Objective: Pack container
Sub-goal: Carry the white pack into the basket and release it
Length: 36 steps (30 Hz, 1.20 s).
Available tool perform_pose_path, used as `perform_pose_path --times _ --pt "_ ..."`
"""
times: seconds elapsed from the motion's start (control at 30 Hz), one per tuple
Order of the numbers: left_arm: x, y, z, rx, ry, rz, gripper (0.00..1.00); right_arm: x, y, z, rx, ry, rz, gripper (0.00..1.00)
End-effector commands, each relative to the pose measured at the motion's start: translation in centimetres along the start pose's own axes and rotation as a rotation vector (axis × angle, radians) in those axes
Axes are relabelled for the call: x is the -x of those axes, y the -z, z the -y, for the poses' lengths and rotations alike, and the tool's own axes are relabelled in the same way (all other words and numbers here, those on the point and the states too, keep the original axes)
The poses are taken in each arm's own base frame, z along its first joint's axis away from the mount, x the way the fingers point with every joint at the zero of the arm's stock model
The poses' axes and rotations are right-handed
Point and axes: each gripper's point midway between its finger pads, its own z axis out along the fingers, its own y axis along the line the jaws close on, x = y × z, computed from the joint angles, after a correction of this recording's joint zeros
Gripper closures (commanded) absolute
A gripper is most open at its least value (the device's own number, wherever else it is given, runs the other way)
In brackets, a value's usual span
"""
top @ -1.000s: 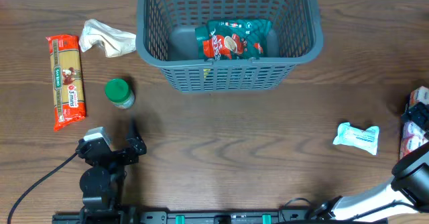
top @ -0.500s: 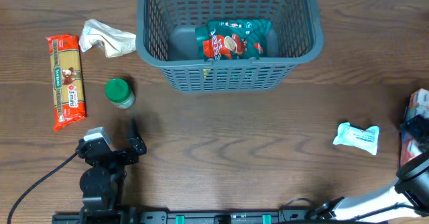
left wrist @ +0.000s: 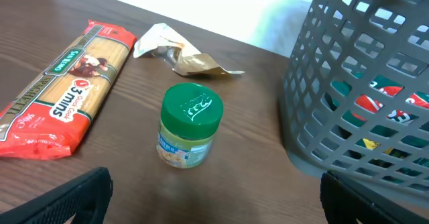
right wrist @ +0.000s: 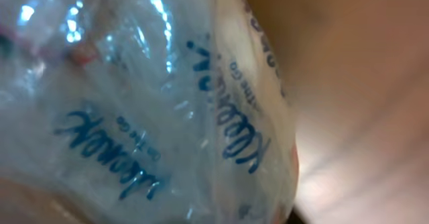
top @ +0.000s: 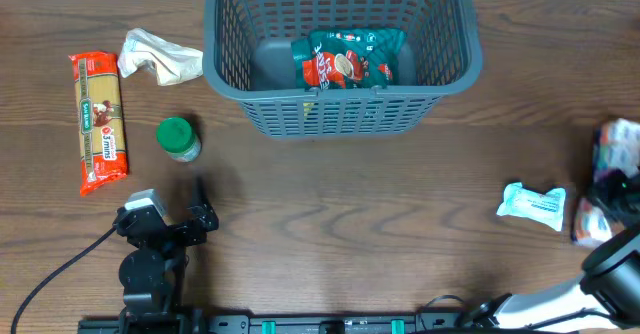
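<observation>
Near left, our left gripper (left wrist: 214, 205) hangs wide open and empty, facing the green-lidded jar (left wrist: 191, 125). Near right, the right gripper (top: 612, 189) is down on a clear-wrapped pack (right wrist: 167, 117) at the table edge. Plastic fills its camera, so we cannot tell whether the jaws have closed. We judge this the pick-up step. Next comes a firm hold, then a lift and carry to the container (top: 340, 114), far centre, with a teal bag (top: 345, 62) inside.

The dark wooden counter (top: 350, 204) carries a grey basket (top: 340, 114) at twelve o'clock, a crumpled wrapper (top: 158, 58) at ten, a pasta packet (top: 100, 121) and green-lidded jar (top: 178, 139) at nine, and a tissue pack (top: 533, 205) at four.
</observation>
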Motion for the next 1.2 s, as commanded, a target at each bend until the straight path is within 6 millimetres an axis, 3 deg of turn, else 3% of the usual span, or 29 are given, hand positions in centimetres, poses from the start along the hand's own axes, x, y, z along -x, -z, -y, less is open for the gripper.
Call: perform_pose_path --times 0.0,0.13,0.3,0.43,0.6,0.7,0.8,0.97,1.17 --pt "-1.0 -0.3 -0.6 0.019 -0.017 -0.021 0.01 4.1 7.0 -5.7 0.133 0.13 0.213 0.99" --pt "-1.0 -0.3 -0.6 0.019 -0.017 -0.021 0.01 6.5 15.8 -11.0 0.226 0.242 0.43 0.99" --pt "-1.0 -0.3 -0.6 0.019 -0.017 -0.021 0.01 6.3 27.9 -16.8 0.356 0.383 0.695 0.99" --pt "-1.0 -0.3 -0.6 0.019 -0.017 -0.021 0.01 3.8 35.8 -20.9 0.465 0.543 0.852 0.99" --pt "-1.0 -0.3 -0.6 0.019 -0.017 -0.02 0.01 -2.1 42.1 -27.2 0.656 0.842 0.943 0.99" --pt "-1.0 -0.3 -0.6 0.019 -0.017 -0.021 0.01 -5.6 43.5 -30.4 0.726 1.002 0.963 0.99" --pt "-1.0 -0.3 -0.6 0.019 -0.017 -0.021 0.01 -9.2 43.6 -33.4 0.793 1.134 0.945 0.99" --pt "-1.0 -0.3 -0.6 0.019 -0.017 -0.021 0.01 -14.0 41.4 -38.4 0.809 1.298 0.882 0.99" --pt "-1.0 -0.3 -0.6 0.019 -0.017 -0.021 0.01 -17.7 37.8 -43.2 0.722 1.471 0.828 0.99"
